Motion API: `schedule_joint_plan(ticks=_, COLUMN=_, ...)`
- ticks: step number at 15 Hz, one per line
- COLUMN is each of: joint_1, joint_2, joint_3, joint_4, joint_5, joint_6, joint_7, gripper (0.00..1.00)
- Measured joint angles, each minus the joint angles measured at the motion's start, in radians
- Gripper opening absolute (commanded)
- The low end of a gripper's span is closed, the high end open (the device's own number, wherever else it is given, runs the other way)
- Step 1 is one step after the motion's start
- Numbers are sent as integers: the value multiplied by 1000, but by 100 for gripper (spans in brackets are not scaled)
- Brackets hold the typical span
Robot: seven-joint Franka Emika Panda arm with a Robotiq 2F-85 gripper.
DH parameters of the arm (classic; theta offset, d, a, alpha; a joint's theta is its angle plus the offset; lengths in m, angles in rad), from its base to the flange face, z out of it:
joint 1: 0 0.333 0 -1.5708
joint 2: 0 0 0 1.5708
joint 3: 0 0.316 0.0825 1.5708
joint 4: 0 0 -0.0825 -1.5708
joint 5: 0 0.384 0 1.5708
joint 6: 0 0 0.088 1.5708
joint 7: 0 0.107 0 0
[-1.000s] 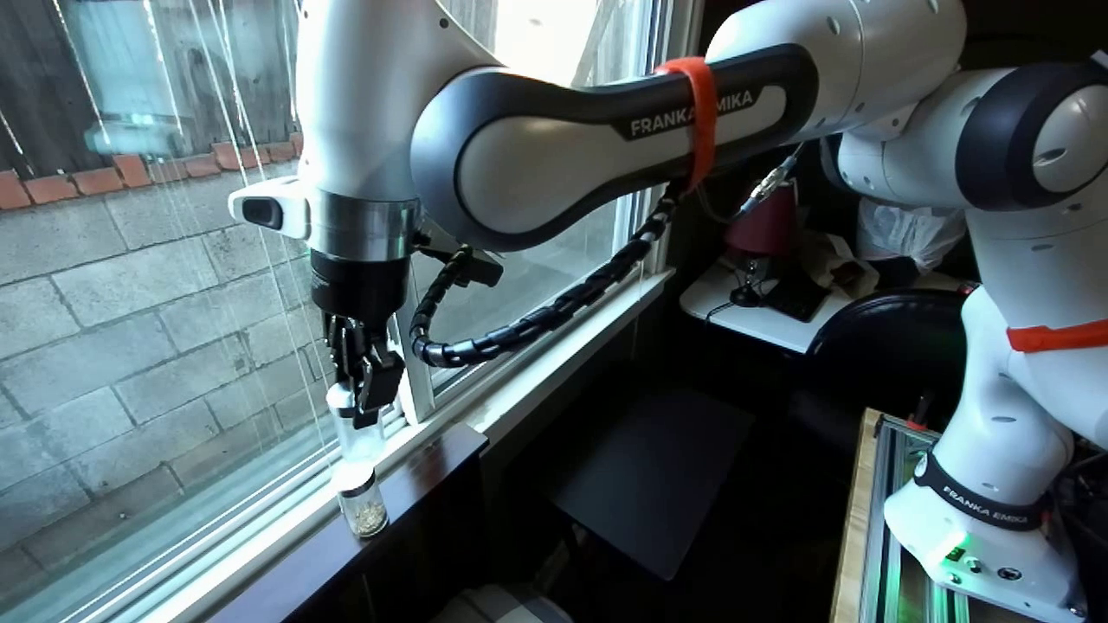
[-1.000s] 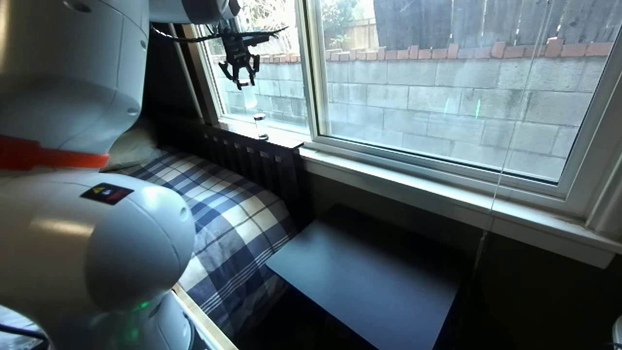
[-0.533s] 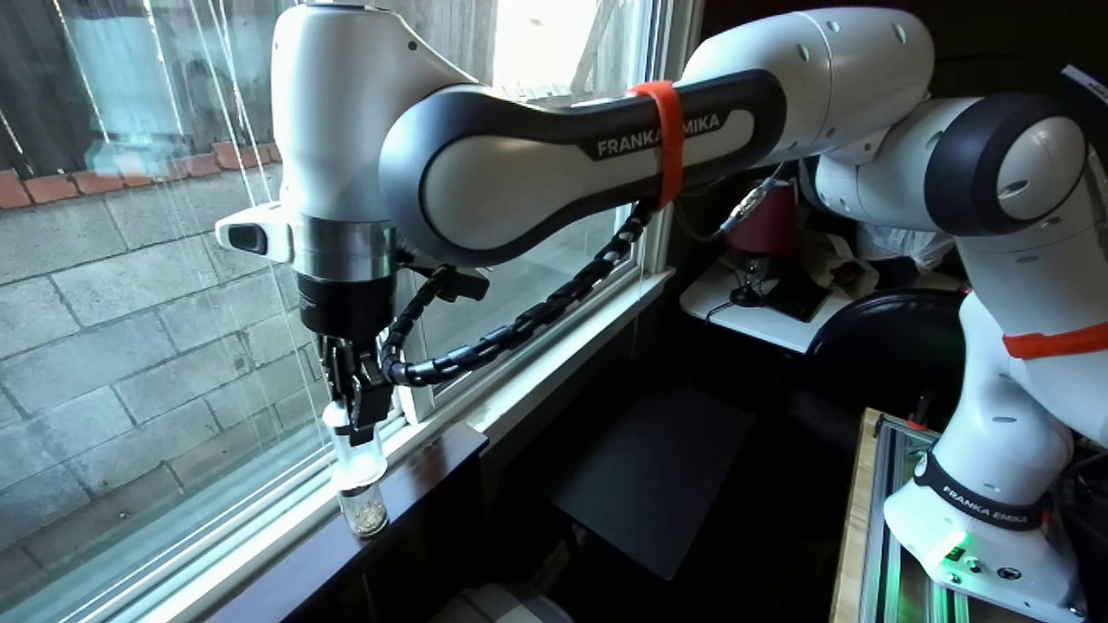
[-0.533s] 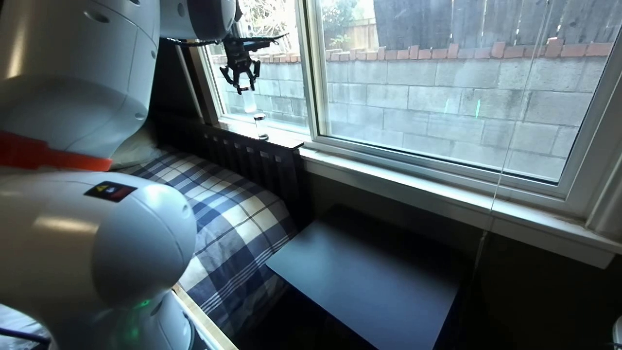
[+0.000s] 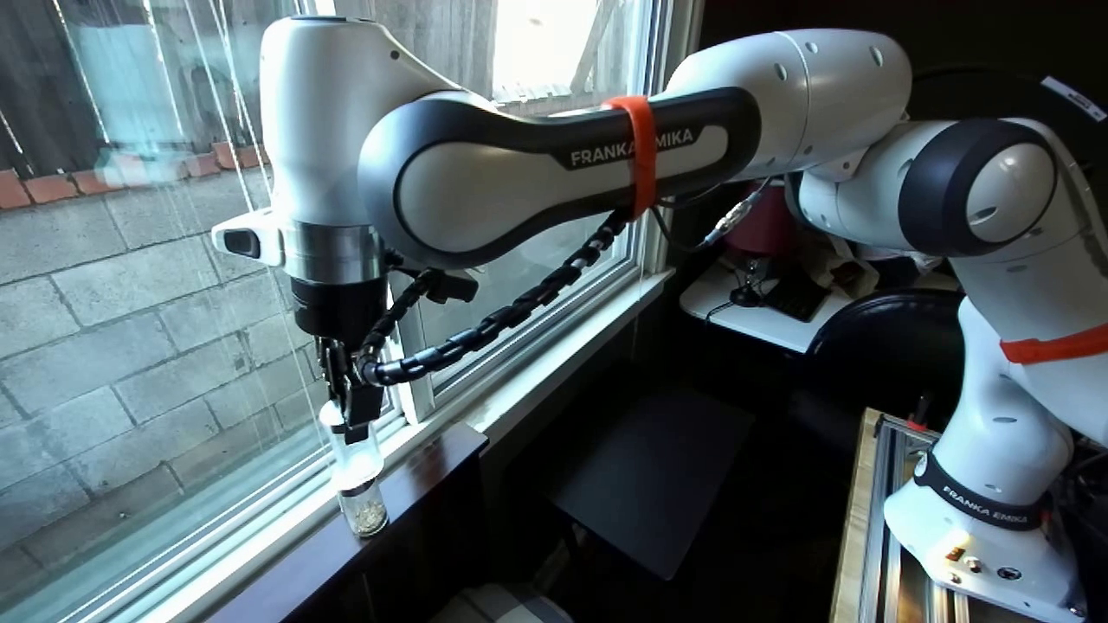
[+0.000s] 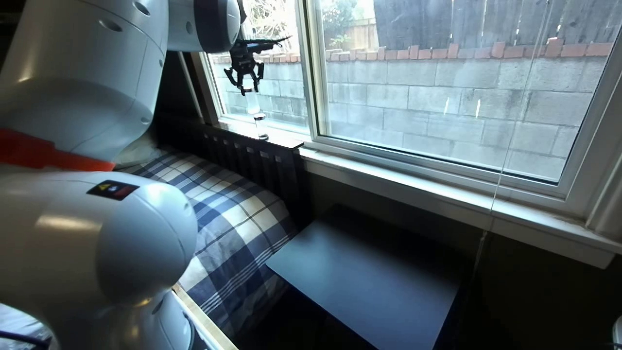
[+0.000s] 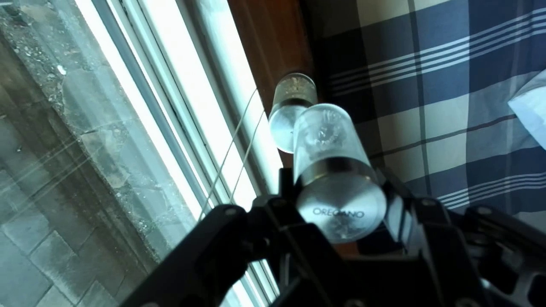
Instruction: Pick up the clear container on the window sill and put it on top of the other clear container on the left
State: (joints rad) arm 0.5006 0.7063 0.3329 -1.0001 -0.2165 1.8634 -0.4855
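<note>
Where pincer point(image 6: 249, 91) is clamped: clear container point(image 7: 335, 170), just lowered.
Other clear container point(image 7: 291, 111): eleven o'clock in wrist view; centring likely needed.

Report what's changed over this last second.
The gripper has come down, carrying the clear container lower toward the other clear container; whether they touch now, I can't tell. The base light went from green to orange. Nothing was let go, and the other clear container stayed upright on the dark ledge.
</note>
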Motion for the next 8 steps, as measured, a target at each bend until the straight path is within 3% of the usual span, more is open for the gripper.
schedule_joint_plan(ticks=8, joint_1=17, joint_2=52, joint_3=-15, joint_4=70, joint_5=6, joint_6=-21, joint_7=35, gripper=25)
